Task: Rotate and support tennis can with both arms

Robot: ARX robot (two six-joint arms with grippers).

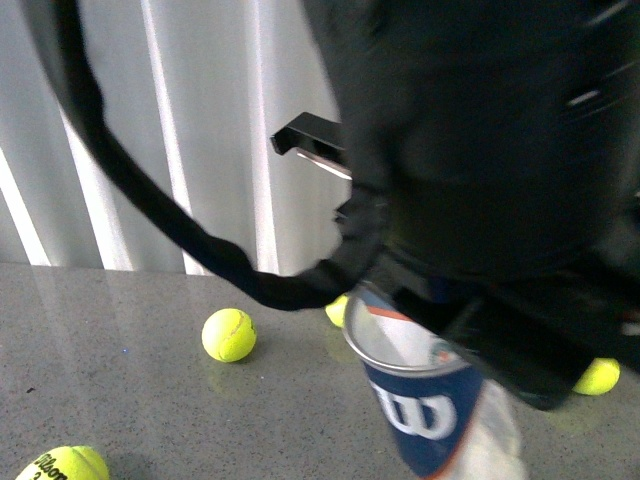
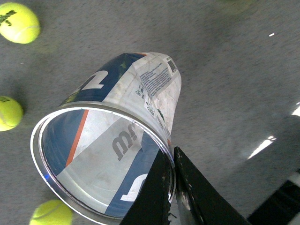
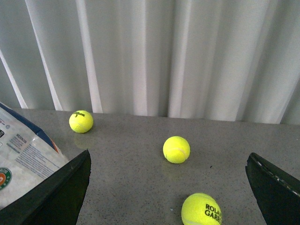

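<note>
I am pinching the silver rim of the tennis can [image 2: 140, 89] with my left gripper [image 2: 172, 152], one finger inside, one outside, tilting it over the grey tabletop [image 2: 243, 70]. My right gripper [image 3: 168, 164] is gaping wide, one finger just beside the can's label.

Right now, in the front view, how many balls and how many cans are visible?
Balls: 4
Can: 1
Total: 5
</note>
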